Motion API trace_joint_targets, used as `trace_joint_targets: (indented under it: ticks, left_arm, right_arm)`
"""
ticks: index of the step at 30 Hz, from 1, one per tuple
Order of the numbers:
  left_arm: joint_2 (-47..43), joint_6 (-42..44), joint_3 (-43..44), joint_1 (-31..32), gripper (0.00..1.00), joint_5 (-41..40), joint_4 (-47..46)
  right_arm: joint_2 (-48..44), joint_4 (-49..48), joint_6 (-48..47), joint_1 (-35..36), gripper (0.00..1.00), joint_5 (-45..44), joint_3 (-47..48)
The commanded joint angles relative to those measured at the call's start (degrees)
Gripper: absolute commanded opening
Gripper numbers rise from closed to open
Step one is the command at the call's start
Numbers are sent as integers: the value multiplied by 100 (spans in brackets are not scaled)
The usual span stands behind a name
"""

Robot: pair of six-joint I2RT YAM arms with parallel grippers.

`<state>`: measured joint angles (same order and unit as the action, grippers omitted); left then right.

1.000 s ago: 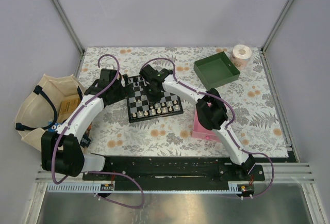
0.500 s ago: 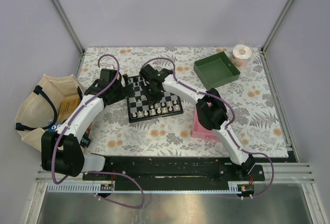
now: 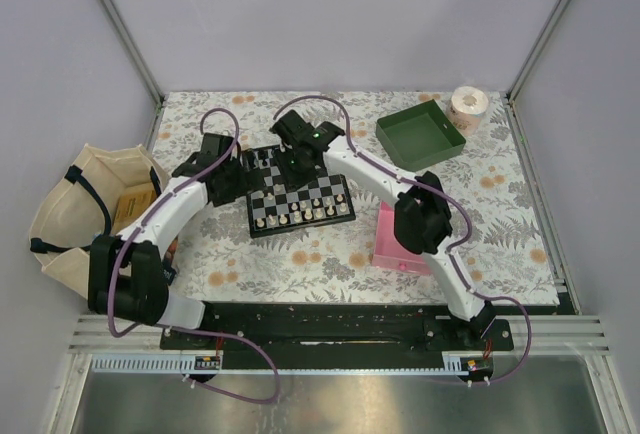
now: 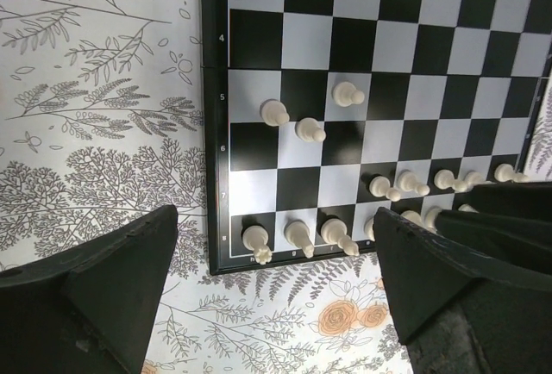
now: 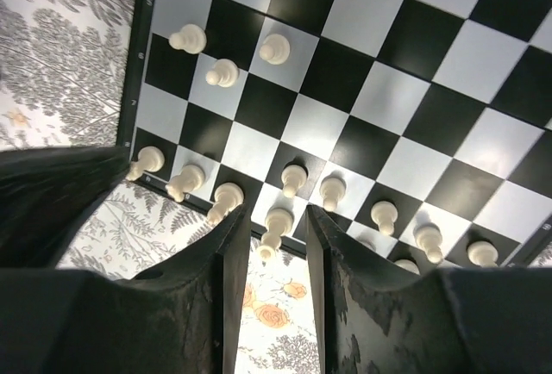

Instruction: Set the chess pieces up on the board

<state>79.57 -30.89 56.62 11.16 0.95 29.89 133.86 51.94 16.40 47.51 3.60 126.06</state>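
The chessboard (image 3: 300, 199) lies flat near the middle of the table (image 3: 500, 214), a bit toward its left edge. The white chess pieces (image 3: 303, 215) stand in two rows along the board's near edge. Three white pawns (image 4: 309, 129) stand a little farther in. The left gripper (image 4: 274, 245) hangs by the board's left edge. Its jaws are spread wide with nothing in them. The right gripper (image 5: 274, 219) hangs above the white rows. Its jaws are just a little apart and pinch nothing. A pink tray (image 3: 385, 249) sits beside the board's right edge. A green tray (image 3: 421, 138) sits near the table's far right corner.
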Motion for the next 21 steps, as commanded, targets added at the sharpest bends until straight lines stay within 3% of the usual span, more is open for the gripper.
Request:
trace_joint_targets:
  ticks: [1, 13, 21]
  left_arm:
    - [383, 224, 393, -17, 96, 301, -36]
    - [1438, 646, 1456, 167, 72, 125, 342]
    - [2044, 813, 2160, 606, 69, 204, 509]
  right_arm:
    - [-843, -79, 29, -241, 41, -184, 77]
    - [-2320, -834, 170, -532, 41, -70, -1451]
    - [-2821, -1248, 407, -681, 41, 45, -2304]
